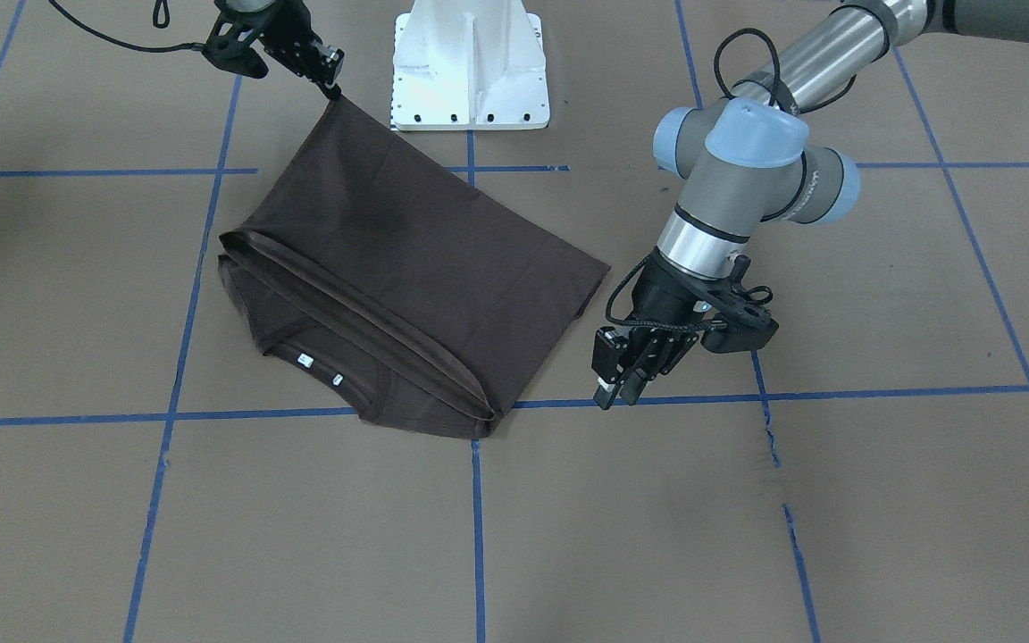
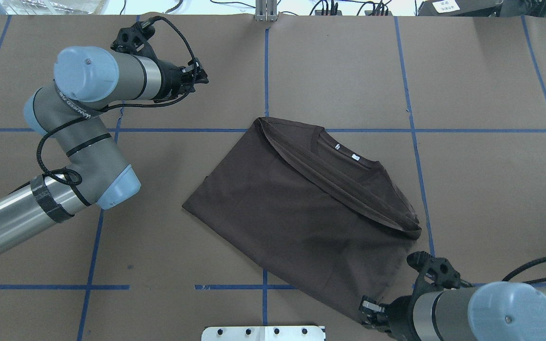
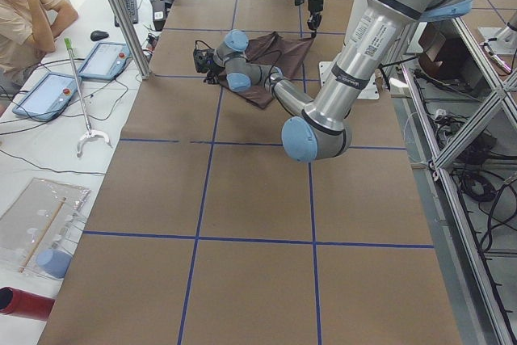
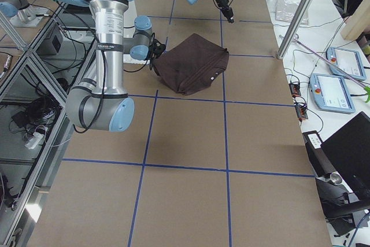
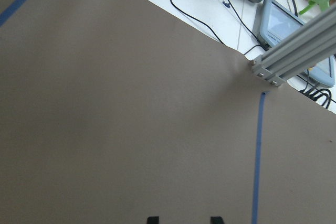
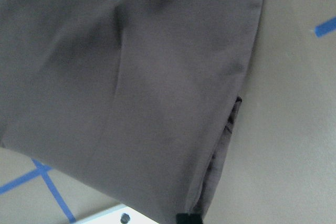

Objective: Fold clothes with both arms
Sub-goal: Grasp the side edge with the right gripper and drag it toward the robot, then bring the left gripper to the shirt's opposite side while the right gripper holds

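The dark brown shirt (image 1: 425, 259) lies folded on the brown table (image 1: 747, 536), skewed to the blue tape lines (image 1: 477, 518). Its upper layer is doubled over, so a hemmed edge (image 1: 354, 321) runs across it as a long band. Past that band, on the side away from the robot, the collar (image 2: 315, 142) shows with two small white labels (image 1: 305, 360). The right gripper (image 1: 332, 89) has its fingers pressed together on one corner of the shirt, just beside the white pedestal (image 1: 470, 71). That corner is drawn up off the table into a point, while the rest of the cloth lies flat. In the right wrist view the cloth fills most of the picture, and its side edge runs down to the black fingertip (image 6: 188, 217). The left gripper (image 1: 614, 393) hangs over bare table near the shirt's opposite corner but apart from it. It touches nothing, and its fingers are spread with a gap between them. Open table lies on every side of the shirt, widest toward the operators' side and beyond the left arm (image 1: 747, 187).
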### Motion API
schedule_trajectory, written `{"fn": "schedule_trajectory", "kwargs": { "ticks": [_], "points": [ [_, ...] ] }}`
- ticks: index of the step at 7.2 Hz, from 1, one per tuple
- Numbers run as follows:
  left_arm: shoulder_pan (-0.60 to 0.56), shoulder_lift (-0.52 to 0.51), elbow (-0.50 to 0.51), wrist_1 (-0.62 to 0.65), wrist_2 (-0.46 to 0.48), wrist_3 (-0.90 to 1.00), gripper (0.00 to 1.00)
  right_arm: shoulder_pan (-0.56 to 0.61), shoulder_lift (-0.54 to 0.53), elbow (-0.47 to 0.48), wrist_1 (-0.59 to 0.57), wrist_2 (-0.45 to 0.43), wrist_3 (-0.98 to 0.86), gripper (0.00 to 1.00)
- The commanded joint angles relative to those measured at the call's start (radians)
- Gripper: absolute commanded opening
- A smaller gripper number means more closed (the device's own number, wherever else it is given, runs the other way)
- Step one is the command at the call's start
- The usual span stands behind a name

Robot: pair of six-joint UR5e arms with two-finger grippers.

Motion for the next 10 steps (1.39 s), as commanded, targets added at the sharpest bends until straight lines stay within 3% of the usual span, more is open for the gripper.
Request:
{"fn": "schedule_trajectory", "kwargs": {
  "ticks": [1,2,3,6,8,10],
  "points": [
    [0.014,0.019,-0.112,0.004,-0.037,-0.040,0.49,-0.066,-0.022,0.003,-0.003,-0.061,0.011,1.00],
    [0.107,0.138,-0.236,0.028,0.050,-0.070,0.99,-0.002,-0.016,0.010,-0.003,-0.060,0.008,1.00],
    [0.222,0.242,-0.353,0.052,0.142,-0.127,1.00,0.072,-0.011,0.020,-0.003,-0.061,0.008,1.00],
    [0.332,0.220,-0.352,0.414,0.164,-0.141,0.89,0.313,0.054,-0.058,-0.003,-0.058,-0.055,1.00],
    [0.375,0.216,-0.308,0.427,0.166,-0.141,0.78,0.341,0.101,-0.133,-0.003,-0.061,-0.109,1.00],
    [0.375,0.213,-0.293,0.427,0.166,-0.140,0.66,0.340,0.110,-0.138,-0.003,-0.054,-0.109,1.00]
  ]
}}
